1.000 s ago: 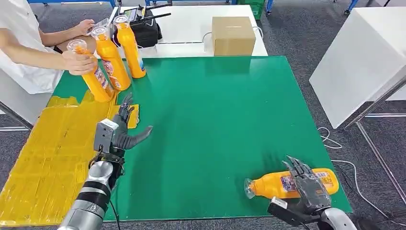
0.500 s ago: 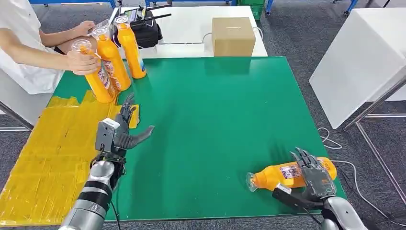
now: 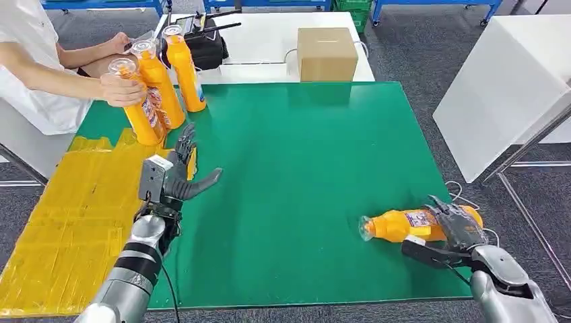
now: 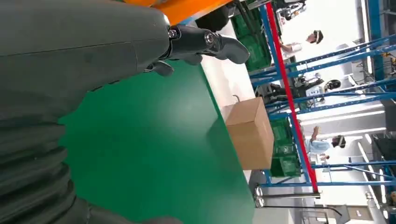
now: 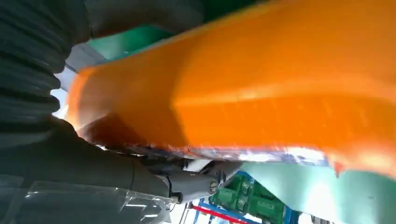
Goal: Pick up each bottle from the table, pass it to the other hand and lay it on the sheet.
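Robot's right hand grips orange bottle lying at lower right of green bench, while left hand, fingers spread & empty, hovers center-left by yellow sheet.

Grey carpeted floor, white table, white tilted panel, blue shelving racks

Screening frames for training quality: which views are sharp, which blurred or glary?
Head view: sharp, even lighting. Right wrist view: the orange bottle is too close, soft and blurred, with bright sheen. Left wrist view: green mat clear, background washed out at the right.
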Controlling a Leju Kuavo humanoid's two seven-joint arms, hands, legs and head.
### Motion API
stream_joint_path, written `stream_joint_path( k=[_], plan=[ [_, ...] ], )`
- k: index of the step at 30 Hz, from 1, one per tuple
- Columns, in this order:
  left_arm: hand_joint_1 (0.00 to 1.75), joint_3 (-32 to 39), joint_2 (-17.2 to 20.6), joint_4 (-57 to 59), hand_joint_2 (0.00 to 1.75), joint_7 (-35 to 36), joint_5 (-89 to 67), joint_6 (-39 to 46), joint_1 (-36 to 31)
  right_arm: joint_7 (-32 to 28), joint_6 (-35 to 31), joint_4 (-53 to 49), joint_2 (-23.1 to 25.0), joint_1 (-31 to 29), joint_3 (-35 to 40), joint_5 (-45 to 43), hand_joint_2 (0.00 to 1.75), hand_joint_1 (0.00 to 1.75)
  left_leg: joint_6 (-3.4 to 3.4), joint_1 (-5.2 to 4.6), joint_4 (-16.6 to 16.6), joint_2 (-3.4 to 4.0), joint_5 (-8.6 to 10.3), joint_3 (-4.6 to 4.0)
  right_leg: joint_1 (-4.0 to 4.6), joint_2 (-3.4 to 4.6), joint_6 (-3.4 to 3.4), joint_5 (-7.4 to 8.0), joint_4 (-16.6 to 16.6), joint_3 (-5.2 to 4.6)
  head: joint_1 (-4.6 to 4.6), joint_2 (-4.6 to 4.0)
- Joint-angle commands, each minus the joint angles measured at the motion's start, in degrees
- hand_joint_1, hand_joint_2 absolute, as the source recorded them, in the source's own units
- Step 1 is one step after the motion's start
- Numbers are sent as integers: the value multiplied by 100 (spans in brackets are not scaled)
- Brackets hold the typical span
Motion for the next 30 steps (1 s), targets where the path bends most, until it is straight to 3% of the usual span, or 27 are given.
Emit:
stream_joint_path(
  k=[1,6,9,17,19,24,27,30],
  plan=[
    [0,-292,-42,1056,175,-61,65,-37,-666,-432,873,2309,-432,-1223,1403,80,175,173,-3,9,1,-2,1,9,10,-5,-4,3,-6,17,0,0],
    [0,-354,-93,1248,175,-96,98,-34,-810,-551,1010,2512,-492,-1430,1683,114,175,175,2,12,-6,-20,15,18,14,-24,-15,19,-25,27,2,0],
    [0,-400,-111,1305,175,-120,120,-4,-832,-328,819,2990,-60,-1797,1917,128,175,175,10,11,-4,-22,15,22,13,-20,-13,19,-29,38,0,0],
    [0,-412,-107,1291,175,-125,136,19,-809,-212,578,3147,143,-1939,2008,78,175,175,15,15,-2,9,12,34,19,5,-3,27,-36,55,4,0],
    [0,-410,-114,1274,175,-125,142,27,-788,-75,383,3239,400,-2093,2005,53,175,175,8,20,-7,19,13,34,24,17,-6,37,-47,50,2,0],
    [0,-351,-127,1132,175,-80,169,28,-716,440,-904,3302,1645,-2679,1226,-622,175,175,7,20,-6,76,11,33,23,75,-6,56,-41,33,4,0],
    [0,-393,-197,1107,175,-12,131,-30,-778,155,-1808,2874,2344,-3036,383,-1414,175,175,0,17,-8,131,16,7,19,124,-24,79,-29,-2,2,0],
    [0,-474,-324,1306,175,7,114,-33,-979,136,-1961,2411,2692,-3318,-56,-1784,175,175,-1,9,4,142,27,-26,11,133,-28,84,-3,-43,-7,0]
  ],
)
